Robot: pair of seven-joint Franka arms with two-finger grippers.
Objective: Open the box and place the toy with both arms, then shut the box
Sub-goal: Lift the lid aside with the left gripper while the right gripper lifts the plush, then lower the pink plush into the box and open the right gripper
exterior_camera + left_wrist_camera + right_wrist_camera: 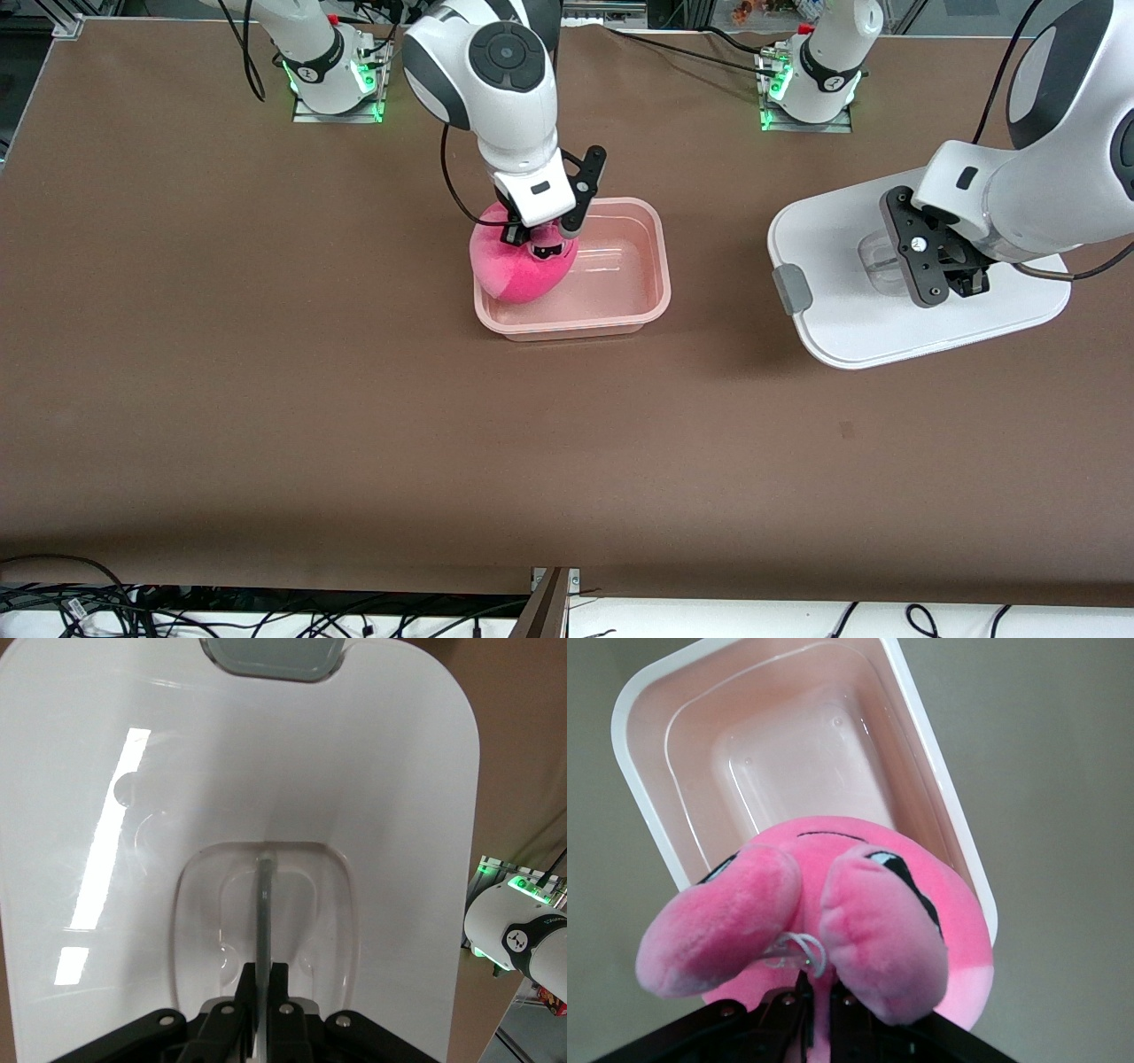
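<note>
The open pinkish box [620,275] sits mid-table without its lid. My right gripper [542,241] is shut on the pink plush toy [523,266] and holds it over the box's end toward the right arm's end of the table. In the right wrist view the toy [859,912] hangs over the box [788,753], and the gripper [820,1010] pinches it between its ear flaps. My left gripper [952,270] is shut on the clear handle of the white lid [842,310], held tilted toward the left arm's end of the table. The handle [264,921] and gripper [263,992] show in the left wrist view.
The brown table [354,425] spreads around the box. Both arm bases [332,80] stand along the edge farthest from the front camera. A grey clip [791,288] sits on the lid's edge nearest the box. Cables lie along the edge nearest the front camera.
</note>
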